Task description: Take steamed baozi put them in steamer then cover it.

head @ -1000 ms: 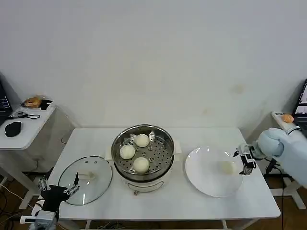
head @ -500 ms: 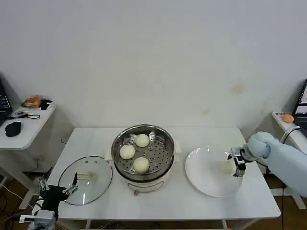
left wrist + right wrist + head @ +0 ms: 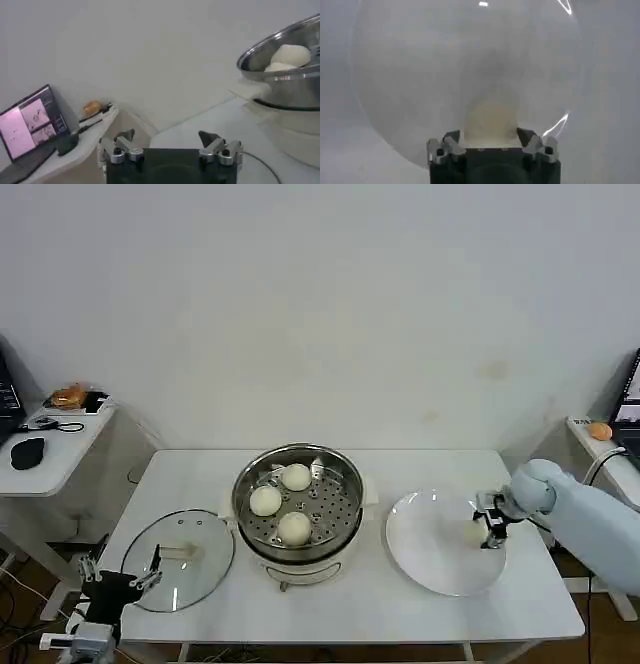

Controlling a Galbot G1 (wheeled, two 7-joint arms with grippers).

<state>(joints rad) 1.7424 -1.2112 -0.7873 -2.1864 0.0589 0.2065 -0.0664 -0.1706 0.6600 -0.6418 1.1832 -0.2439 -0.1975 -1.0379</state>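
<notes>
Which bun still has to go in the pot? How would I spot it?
Look at the white table, then at the flat white plate to the right of the shiny steamer. One bun sits near the plate's right edge, between the fingers of the right end effector. It is alone there; three other buns already lie in the steamer.

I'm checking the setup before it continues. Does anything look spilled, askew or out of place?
Nothing stands out. Three baozi sit in the steamer, the lid lies flat beside it, and the right gripper brackets the last baozi on the plate.
</notes>
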